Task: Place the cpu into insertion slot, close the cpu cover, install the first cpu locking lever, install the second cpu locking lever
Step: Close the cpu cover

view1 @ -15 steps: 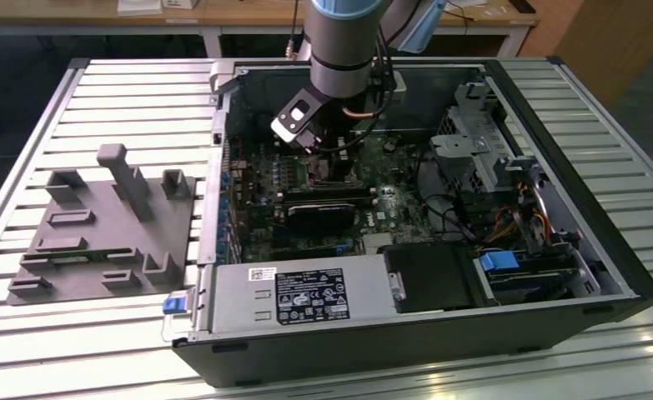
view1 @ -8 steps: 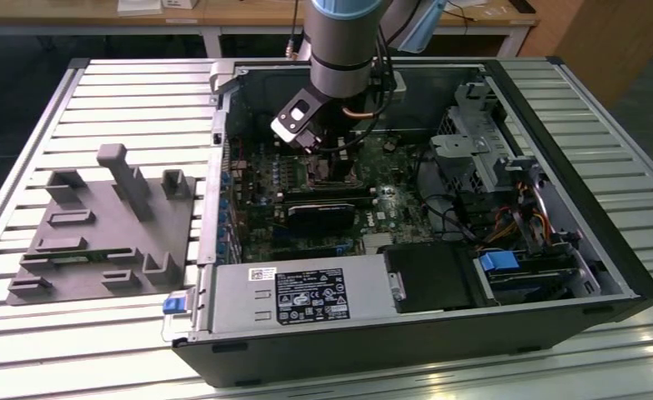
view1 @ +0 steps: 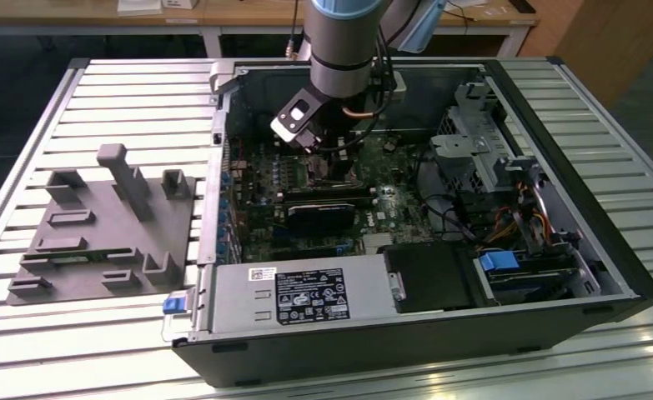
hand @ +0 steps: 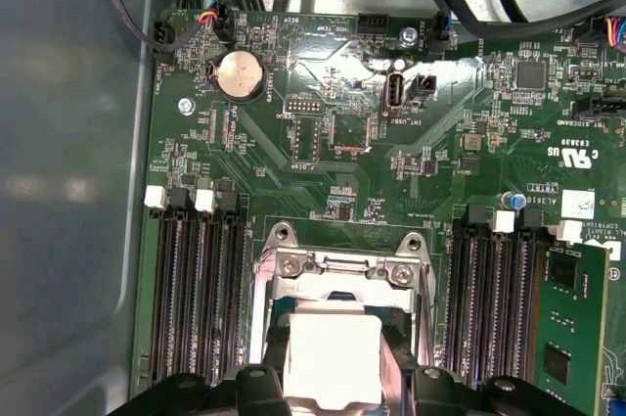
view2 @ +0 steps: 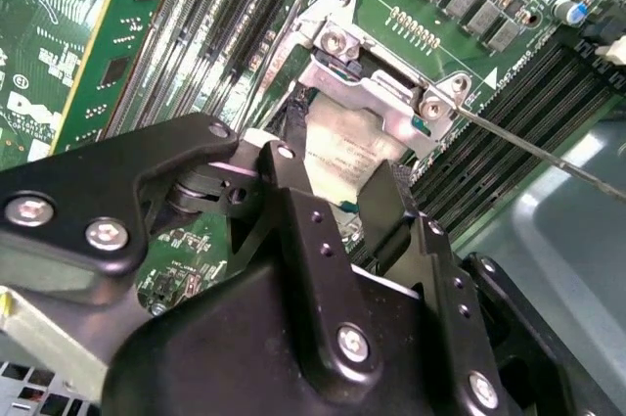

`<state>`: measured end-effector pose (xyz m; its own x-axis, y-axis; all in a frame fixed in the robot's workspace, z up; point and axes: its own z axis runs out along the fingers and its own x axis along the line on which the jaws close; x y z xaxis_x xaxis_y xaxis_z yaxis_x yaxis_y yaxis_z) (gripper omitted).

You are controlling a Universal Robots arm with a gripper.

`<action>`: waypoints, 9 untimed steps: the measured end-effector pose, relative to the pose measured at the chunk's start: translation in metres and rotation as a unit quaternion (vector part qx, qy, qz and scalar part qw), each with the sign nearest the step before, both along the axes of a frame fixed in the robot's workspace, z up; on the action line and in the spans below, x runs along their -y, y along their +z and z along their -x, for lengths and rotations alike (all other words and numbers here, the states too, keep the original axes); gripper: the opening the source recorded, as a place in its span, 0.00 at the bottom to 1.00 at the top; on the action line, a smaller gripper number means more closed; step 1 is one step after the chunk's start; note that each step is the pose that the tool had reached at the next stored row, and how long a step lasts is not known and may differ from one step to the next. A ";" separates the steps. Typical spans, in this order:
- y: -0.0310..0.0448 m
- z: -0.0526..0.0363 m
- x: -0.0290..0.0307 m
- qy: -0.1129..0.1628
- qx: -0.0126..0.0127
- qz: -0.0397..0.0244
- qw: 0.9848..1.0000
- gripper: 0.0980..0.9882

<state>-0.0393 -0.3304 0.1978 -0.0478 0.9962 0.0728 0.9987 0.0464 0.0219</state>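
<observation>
**Chip pinched over the socket, cover not yet down**

The gripper (view2: pixel 337 179) reaches down into the open computer case (view1: pixel 585 171). In both wrist views its two black fingers (view2: pixel 286 176) are closed in on opposite edges of the cpu (hand: pixel 333 349), pinching the pale square chip between them. The cpu sits directly over the insertion slot (hand: pixel 281 310), near the middle of the motherboard (hand: pixel 323 157). Whether it is fully seated there cannot be told, since the fingers hide its lower edges.

Just beyond the chip, the cpu cover (hand: pixel 337 265) shows as a silvery bar with two screws at the socket's far edge. It does not lie over the cpu's top. In the second wrist view a wire locking lever (view2: pixel 533 149) runs away from one corner of the cover, swung out across the memory slots (hand: pixel 191 289). These slots flank the socket on both sides, and a green memory module (hand: pixel 567 328) stands among them at one board edge.

Farther on, a coin battery (hand: pixel 240 75) sits near a board corner.

In the exterior view the case rests on a slatted table (view1: pixel 137 92). A grey fixture (view1: pixel 103 225) lies beside it towards the exterior view's left edge.
</observation>
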 end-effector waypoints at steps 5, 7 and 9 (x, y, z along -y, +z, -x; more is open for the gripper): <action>-0.0001 0.0000 -0.0001 -0.001 0.000 0.003 1.000 0.42; 0.0000 0.0000 0.0000 -0.001 0.000 0.006 1.000 0.42; 0.0001 -0.0001 0.0000 -0.001 0.000 0.007 1.000 0.42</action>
<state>-0.0392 -0.3304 0.1979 -0.0453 0.9972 0.0591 0.9988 0.0441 0.0215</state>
